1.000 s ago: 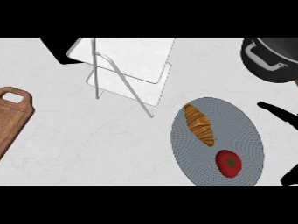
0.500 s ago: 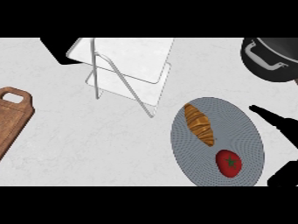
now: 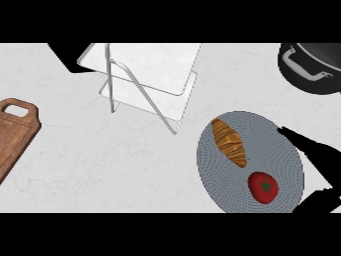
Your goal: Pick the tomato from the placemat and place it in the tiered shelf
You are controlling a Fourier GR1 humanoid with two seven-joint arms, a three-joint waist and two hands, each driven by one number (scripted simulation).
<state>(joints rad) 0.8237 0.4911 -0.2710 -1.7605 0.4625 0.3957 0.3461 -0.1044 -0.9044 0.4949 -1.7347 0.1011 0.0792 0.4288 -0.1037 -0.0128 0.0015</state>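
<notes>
A red tomato point(image 3: 263, 186) with a green stem lies on the lower part of a round grey placemat point(image 3: 225, 175), below a golden croissant point(image 3: 229, 141). My right hand point(image 3: 332, 167) comes in from the lower right, open, its straight fingers lying over the placemat's right edge and its thumb low at the bottom edge. It stands just right of the tomato without touching it. The white tiered shelf point(image 3: 149, 75) stands at the top middle of the counter. My left hand does not show.
A black pot point(image 3: 322, 66) with a grey handle sits at the top right corner. A wooden cutting board point(image 3: 2, 142) lies along the left edge, with something green at its far left side.
My right hand has moved left and down over the placemat's right edge, closer to the tomato. Nothing else has shifted.
</notes>
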